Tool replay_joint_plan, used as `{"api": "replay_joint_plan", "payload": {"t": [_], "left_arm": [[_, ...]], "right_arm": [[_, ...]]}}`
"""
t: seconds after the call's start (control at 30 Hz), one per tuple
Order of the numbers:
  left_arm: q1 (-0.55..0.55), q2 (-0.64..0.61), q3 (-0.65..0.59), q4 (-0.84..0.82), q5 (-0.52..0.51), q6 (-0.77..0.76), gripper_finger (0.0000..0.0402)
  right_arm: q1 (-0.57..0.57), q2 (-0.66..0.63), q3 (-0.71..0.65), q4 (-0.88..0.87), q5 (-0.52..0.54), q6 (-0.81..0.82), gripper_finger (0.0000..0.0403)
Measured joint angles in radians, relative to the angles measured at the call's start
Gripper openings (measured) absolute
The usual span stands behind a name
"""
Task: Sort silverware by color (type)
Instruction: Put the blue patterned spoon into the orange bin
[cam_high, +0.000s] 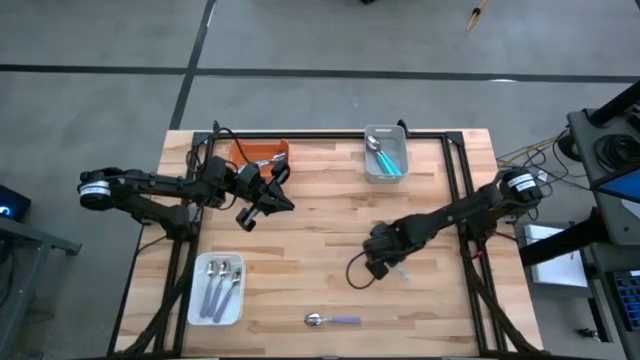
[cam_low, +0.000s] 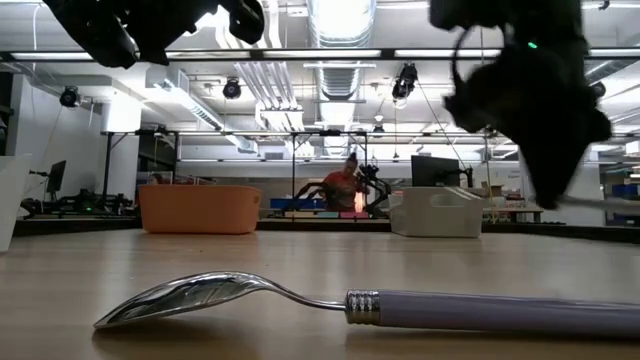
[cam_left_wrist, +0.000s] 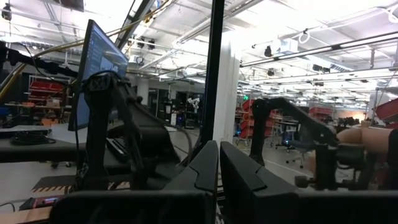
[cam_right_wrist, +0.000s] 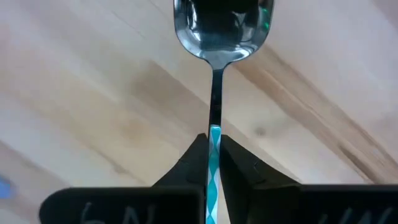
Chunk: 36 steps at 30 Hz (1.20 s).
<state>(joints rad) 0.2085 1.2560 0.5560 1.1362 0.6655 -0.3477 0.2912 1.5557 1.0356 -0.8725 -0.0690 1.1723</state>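
Right pincer (cam_right_wrist: 213, 163) clenched on a teal-handled spoon (cam_right_wrist: 216, 68), low over the tabletop (cam_high: 320, 240) right of centre. Left pincer (cam_left_wrist: 219, 171) clamped shut, holding nothing, raised near the orange tray (cam_high: 245, 152). Lavender spoon (cam_high: 331, 320) lies at the near edge; more spoons in the white tray (cam_high: 199, 290) and grey tray (cam_high: 397, 135).

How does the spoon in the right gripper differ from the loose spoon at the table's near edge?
The teal-handled spoon is pinched by the right gripper; the lavender-handled spoon lies free on the table, untouched. Handle colours differ: teal against lavender. Both have shiny metal bowls.
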Motion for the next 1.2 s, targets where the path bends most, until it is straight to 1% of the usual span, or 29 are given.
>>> {"api": "replay_joint_plan", "payload": {"t": [0.2,0.47,0.7,0.87,0.97,1.03,1.13,1.2], "left_arm": [[0.0,0.0,0.0,0.0,0.0,0.0,0.0],[0.0,0.0,0.0,0.0,0.0,0.0,0.0],[0.0,0.0,0.0,0.0,0.0,0.0,0.0],[0.0,0.0,0.0,-0.004,0.0,0.0,0.0],[0.001,0.0,0.0,-0.029,-0.001,0.016,0.0],[0.001,0.0,0.0,-0.055,-0.002,0.037,0.0],[0.001,0.0,0.0,-0.106,-0.012,0.065,0.0],[0.001,0.0,0.0,-0.134,-0.043,0.082,0.0]], "right_arm": [[-0.064,0.002,0.162,-0.015,0.055,-0.049,0.0013],[-0.217,0.002,0.358,-0.045,0.073,-0.204,0.0013],[-0.384,0.002,0.466,-0.064,0.074,-0.376,0.0013],[-0.511,0.001,0.499,-0.058,0.072,-0.536,0.0013],[-0.583,0.001,0.498,-0.004,0.073,-0.656,0.0013],[-0.618,0.001,0.488,0.071,0.075,-0.736,0.0013],[-0.646,-0.001,0.462,0.243,0.067,-0.849,0.0013],[-0.654,-0.004,0.432,0.368,0.061,-0.918,0.0013]]}}
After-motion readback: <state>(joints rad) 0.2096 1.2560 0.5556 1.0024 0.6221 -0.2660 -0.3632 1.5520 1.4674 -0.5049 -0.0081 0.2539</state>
